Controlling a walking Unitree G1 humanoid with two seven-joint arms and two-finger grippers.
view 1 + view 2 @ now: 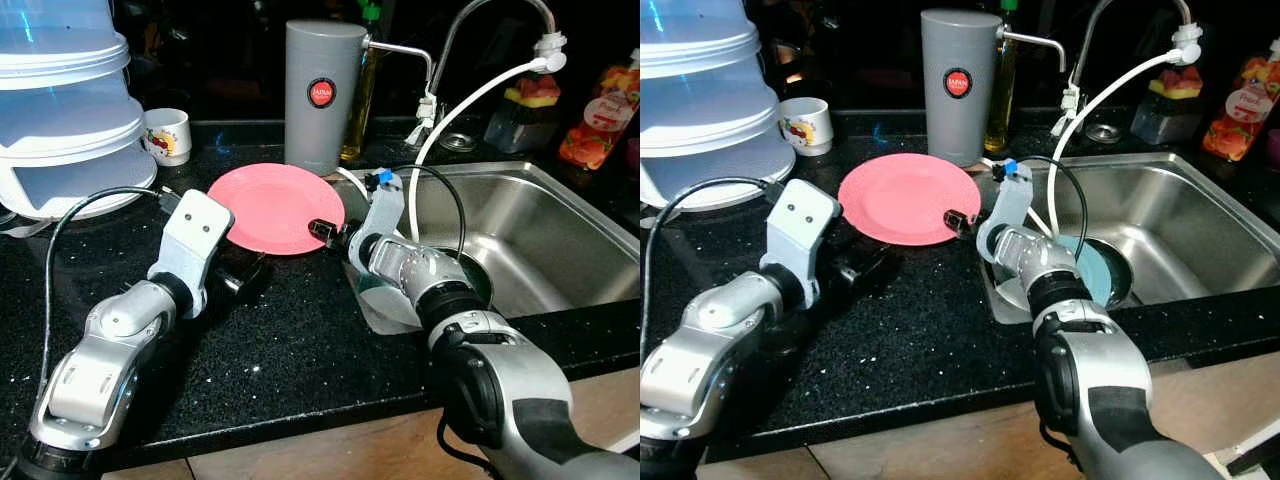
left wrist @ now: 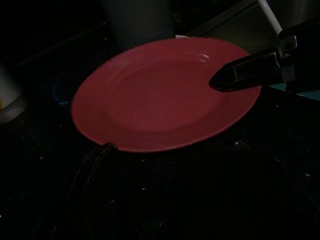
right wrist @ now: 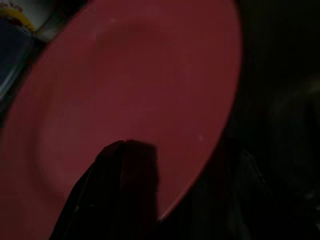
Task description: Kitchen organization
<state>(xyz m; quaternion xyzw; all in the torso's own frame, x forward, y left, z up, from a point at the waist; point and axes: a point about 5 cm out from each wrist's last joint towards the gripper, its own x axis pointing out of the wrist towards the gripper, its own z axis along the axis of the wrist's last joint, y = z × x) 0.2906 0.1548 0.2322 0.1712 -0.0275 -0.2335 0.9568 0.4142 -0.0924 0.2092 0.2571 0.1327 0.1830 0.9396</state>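
**Pink plate on the counter, both end effectors at its rim**

Little of the tidying looked finished. A stack of translucent white plastic containers (image 1: 65,110) stood at the counter's back left corner, with a small white patterned cup (image 1: 168,135) just beside it. The round pink plate (image 1: 277,207) lay flat on the black speckled counter (image 1: 290,350), near the sink's left edge and in front of a tall grey cylindrical canister (image 1: 322,95). A teal dish (image 1: 1092,272) sat in the stainless steel sink (image 1: 560,240), so at least that and the plate still seemed to need a home.

The left end effector (image 2: 102,150) rested low on the counter at the plate's near left rim, forearm angled up from the counter's front left; only one finger showed clearly, and I could not tell whether the fingers were spread or closed. The right end effector (image 1: 322,229) reached across from the sink side, wrist bent toward the plate, with one finger lying over the plate's right rim in the wrist views. Whether it pinched the rim could not be made out. I judged a plate pickup was being set up.
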